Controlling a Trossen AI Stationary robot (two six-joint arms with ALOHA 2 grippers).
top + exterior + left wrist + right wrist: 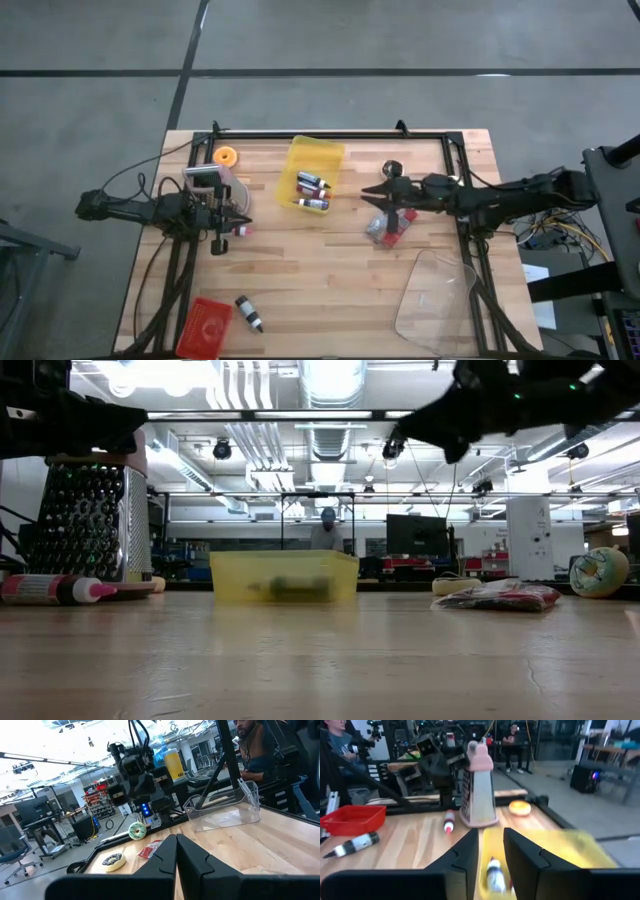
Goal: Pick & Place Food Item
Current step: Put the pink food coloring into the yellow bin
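A: From above, what could have gone wrong?

B: The right tool (pixel 378 193), empty, hung between the yellow bin (pixel 314 176) and a red food packet (pixel 390 228) on the wooden surface (pixel 330 280); a drifting descent might have clipped the bin.

A: At table height?

B: A cheese grater (pixel 88 520) stood left; a workshop lay behind.

A: The wrists?

B: Left tool (pixel 176 851) was closed, empty; right fingers (pixel 466 854) stood parted.
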